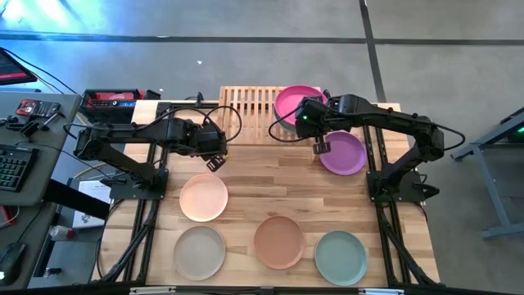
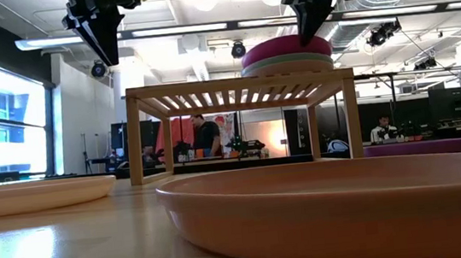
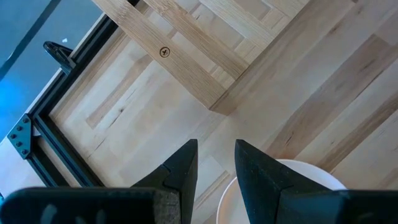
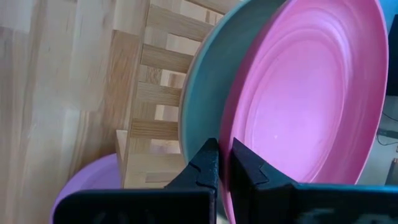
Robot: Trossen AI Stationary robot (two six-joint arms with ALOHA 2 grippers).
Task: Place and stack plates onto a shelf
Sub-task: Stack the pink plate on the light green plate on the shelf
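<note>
Shelf (image 1: 250,102) at far edge of tabletop (image 1: 327,197); a magenta plate (image 1: 296,102) sits stacked on a green plate (image 4: 202,87) at the shelf's right end, purple plate (image 1: 343,152) on the tabletop just beside it. Right gripper (image 1: 320,147) hangs above the shelf's right end, fingers pressed together, holding the magenta plate by its rim. Left gripper (image 1: 216,163) hovers off the shelf's front left corner above the peach plate (image 1: 203,197), fingers slightly parted and empty; beige plate (image 1: 199,252), terracotta plate (image 1: 279,241) and grey-teal plate (image 1: 341,256) lie along the near row.
</note>
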